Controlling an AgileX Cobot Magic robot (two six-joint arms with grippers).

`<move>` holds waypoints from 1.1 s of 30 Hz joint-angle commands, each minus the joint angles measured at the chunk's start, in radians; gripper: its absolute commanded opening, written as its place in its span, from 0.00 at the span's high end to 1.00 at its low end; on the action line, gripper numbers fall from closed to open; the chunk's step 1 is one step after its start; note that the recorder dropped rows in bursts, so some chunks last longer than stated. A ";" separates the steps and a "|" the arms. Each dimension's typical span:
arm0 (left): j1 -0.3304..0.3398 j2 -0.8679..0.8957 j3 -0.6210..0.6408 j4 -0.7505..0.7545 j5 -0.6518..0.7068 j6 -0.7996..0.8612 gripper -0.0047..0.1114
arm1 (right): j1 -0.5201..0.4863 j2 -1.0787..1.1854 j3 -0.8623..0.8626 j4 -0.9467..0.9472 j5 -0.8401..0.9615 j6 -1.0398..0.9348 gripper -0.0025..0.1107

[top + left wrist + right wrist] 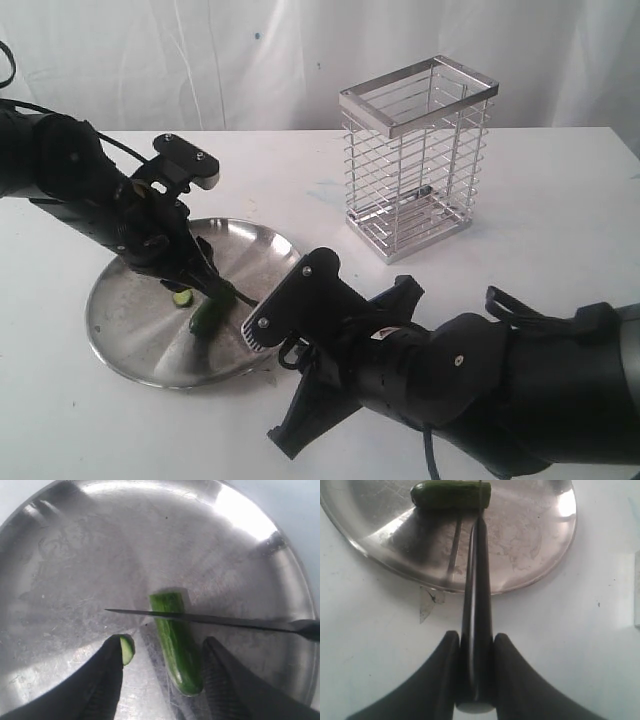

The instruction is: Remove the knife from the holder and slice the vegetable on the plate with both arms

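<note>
The steel plate point(120, 350) lies at the left of the table. On it rests the dark green vegetable point(207, 316), with a small cut slice point(127, 649) beside it. My left gripper point(164, 641) stands open, one finger on either side of the vegetable point(176, 645) and apart from it. The slice lies partly hidden below one finger point(105, 680). My right gripper point(476, 640) is shut on the black handle of the knife point(477, 630). The blade point(210, 620) crosses the vegetable near its far cut end. The wire holder point(418, 160) stands at the back right with a small dark thing visible inside.
A small translucent scrap point(427, 602) lies on the white table just outside the plate's rim point(530, 545). The bulky right arm point(480, 380) fills the front right of the table. A white cloth hangs behind the table.
</note>
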 commanded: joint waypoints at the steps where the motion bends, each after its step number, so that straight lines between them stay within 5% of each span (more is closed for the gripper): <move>1: 0.030 -0.010 -0.002 -0.004 0.026 -0.012 0.50 | -0.007 -0.011 0.002 0.001 -0.013 -0.012 0.98; 33: 0.037 -0.010 -0.002 -0.060 0.012 -0.012 0.50 | -0.007 0.022 0.002 0.003 -0.044 -0.012 0.98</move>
